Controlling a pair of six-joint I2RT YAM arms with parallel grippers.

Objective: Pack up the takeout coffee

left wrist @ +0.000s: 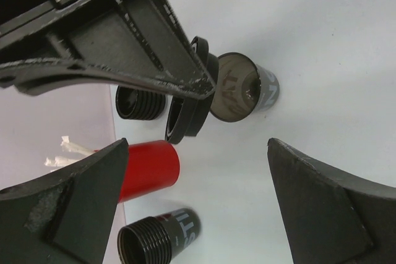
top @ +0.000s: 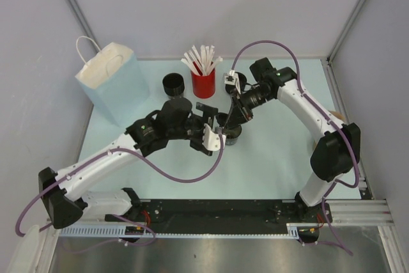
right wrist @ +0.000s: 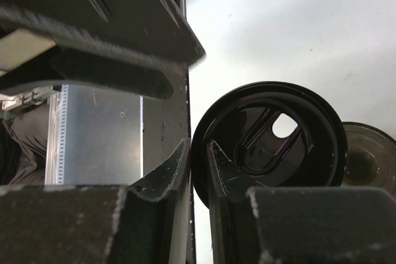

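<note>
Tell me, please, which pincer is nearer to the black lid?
Right. The right pincer pinches the black lid by its rim, close to the open takeout coffee cup. The left pincer stands open, apart from the lid, facing it.

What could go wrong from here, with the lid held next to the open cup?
1. The right hand pinches the black lid only at its rim, so the lid may pivot or slip when pressed.
2. The lid is tilted beside the open cup, not flat over it, and a crooked press could tip the cup.
3. The left hand, its jaws wide open, sits close by and could bump either one.
</note>
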